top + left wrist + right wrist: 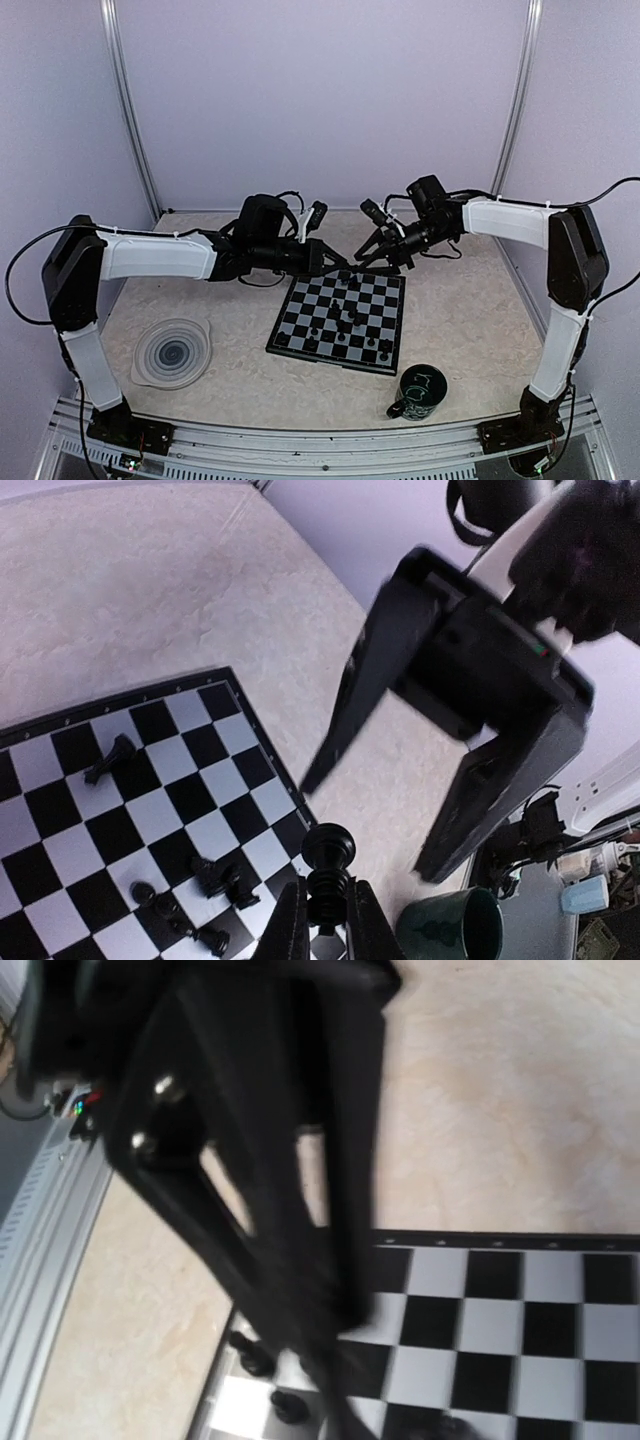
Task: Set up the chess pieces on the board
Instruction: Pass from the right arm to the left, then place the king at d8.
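The left end effector (328, 905) is clamped on a black chess piece (328, 860), held tipped towards level above the edge of the board (385, 300). The right end effector (385, 256) hangs spread wide just beside it. The piece is best turned upright and lowered straight down onto the centre of a back-row square, clear of the other arm's fingers, and released only once seated

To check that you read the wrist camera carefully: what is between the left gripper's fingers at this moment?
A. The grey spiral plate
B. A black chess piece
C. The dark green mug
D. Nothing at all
B: in the left wrist view the left gripper pinches a black chess piece, tipped towards level between its fingers, while the mug stands apart from it, untouched.
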Available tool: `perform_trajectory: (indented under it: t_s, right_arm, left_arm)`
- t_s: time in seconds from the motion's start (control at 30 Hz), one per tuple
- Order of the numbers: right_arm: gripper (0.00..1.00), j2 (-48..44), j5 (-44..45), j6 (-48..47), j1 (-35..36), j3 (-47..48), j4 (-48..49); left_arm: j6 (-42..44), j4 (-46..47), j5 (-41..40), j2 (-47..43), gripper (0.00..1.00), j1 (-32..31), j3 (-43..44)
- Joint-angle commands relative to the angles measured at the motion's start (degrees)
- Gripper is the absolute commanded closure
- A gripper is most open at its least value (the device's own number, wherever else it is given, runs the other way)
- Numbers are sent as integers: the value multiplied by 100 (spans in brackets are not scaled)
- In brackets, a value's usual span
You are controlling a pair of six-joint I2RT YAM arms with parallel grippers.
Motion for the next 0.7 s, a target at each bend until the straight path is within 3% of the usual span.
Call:
perform_trajectory:
  t_s: [0.0, 0.1, 0.27, 0.37, 0.5, 0.67]
  right_arm:
    - [3, -138, -377, -247, -668, 324, -579]
    - [1, -255, -204, -98, -1037, 194, -355]
    - [1, -384, 1195, 230, -1115, 115, 87]
    - [1, -456, 1585, 262, -1116, 10, 256]
    - [1, -418, 1492, 253, -1116, -3, 229]
    - [1, -360, 1453, 218, -1115, 10, 149]
  left_arm:
    - [1024, -1534, -806, -561, 91, -289, 438]
    - [1571, -2632, -1410, -794, 91, -634, 719]
    - [2144, -4246, -2371, -839, 91, -1270, 1176]
    - [2297, -5047, -2685, -675, 92, -1577, 1490]
    - [2426, -5710, -2976, -338, 92, -1908, 1823]
    - [2428, -5887, -2916, 88, 92, -2067, 1991]
